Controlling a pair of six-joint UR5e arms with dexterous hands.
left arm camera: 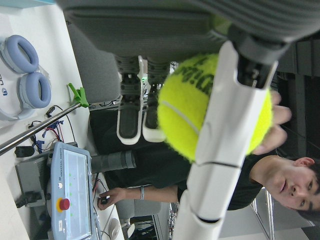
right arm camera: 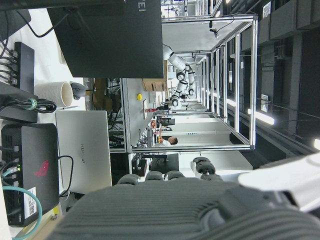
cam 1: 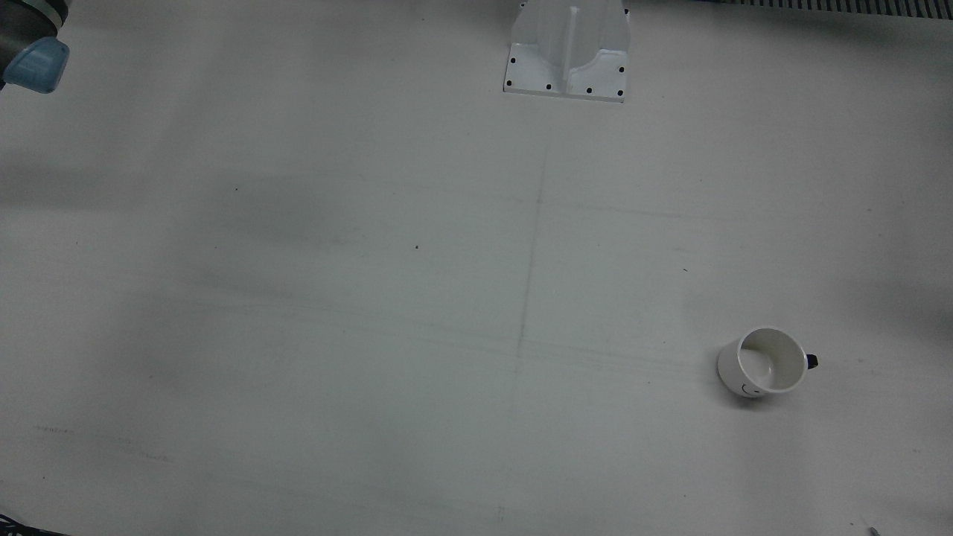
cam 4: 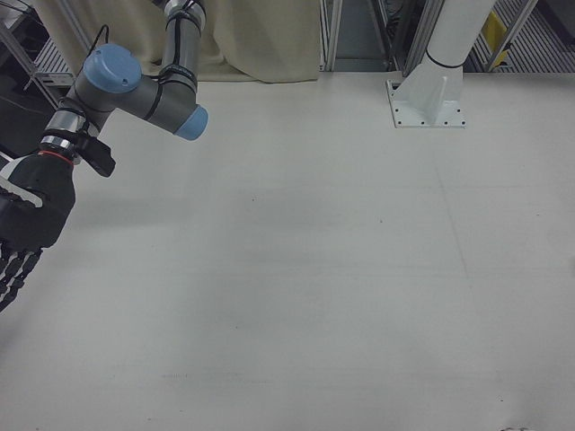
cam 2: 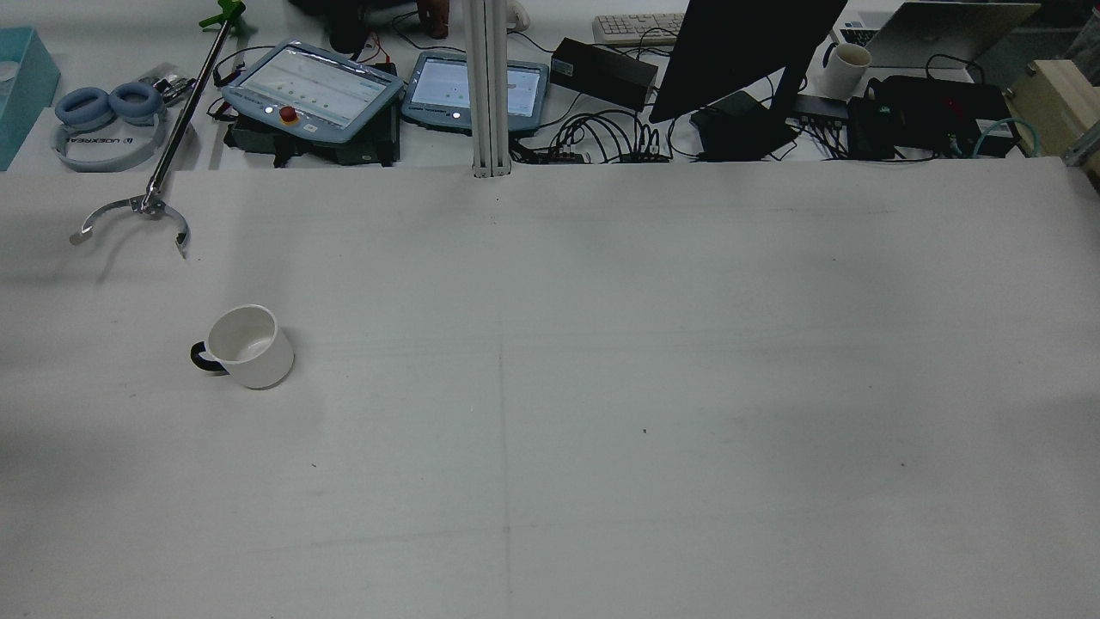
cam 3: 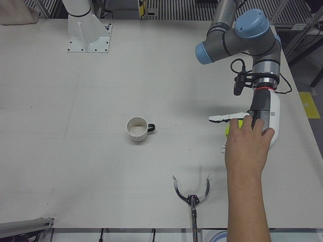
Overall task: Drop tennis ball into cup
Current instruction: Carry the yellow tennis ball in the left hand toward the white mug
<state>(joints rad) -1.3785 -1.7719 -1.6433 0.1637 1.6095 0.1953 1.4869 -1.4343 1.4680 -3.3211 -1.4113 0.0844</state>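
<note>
A white cup with a black handle stands upright and empty on the table; it also shows in the rear view and the left-front view. My white left hand hangs to the right of the cup, well apart from it, one finger stretched out straight. A person's hand presses a yellow tennis ball against its palm. In the left hand view the ball lies behind one straight white finger. My black right hand hangs open and empty, fingers nearly level, at the far side.
A metal grabber tool lies on the table beyond the cup, also in the left-front view. The person's forearm reaches in over the table edge. A white arm pedestal stands at the table's back.
</note>
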